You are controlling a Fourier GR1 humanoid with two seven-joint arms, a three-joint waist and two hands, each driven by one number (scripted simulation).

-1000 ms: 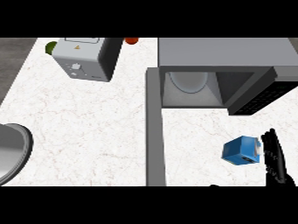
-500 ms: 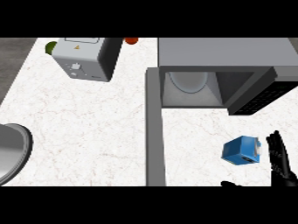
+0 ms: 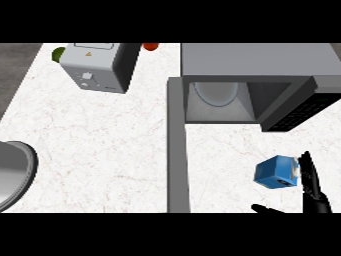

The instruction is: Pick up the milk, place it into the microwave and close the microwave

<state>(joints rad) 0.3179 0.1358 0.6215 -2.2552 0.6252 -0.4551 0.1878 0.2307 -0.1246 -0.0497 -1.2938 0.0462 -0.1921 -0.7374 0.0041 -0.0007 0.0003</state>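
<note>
1. The milk (image 3: pixel 277 172), a small blue carton with a white patch on its right face, is sitting on the white marbled bench (image 3: pixel 106 150) toward the lower right of the head view, below and a little right of the microwave's opening.
2. The carton is standing turned at an angle to the bench's edges, one corner pointing down toward the view's lower edge; from this steep view it is looking nearly as wide as long, so I cannot tell its long axis.
3. The right hand (image 3: pixel 311 186) is showing just right of the carton, its black fingers (image 3: pixel 306 165) straight and together, pointing up the view alongside the carton's right face; the thumb (image 3: pixel 265 209) is sticking out to the left below the carton, apart from the fingers. Whether the fingers are touching the carton cannot be told.
4. The microwave (image 3: pixel 265 62) is standing open at the upper right, a pale plate (image 3: pixel 216 94) lying inside, its grey door standing out from the left of the opening toward the view's lower edge.
5. A grey toaster-like appliance (image 3: pixel 99 65) is standing at the upper left.
</note>
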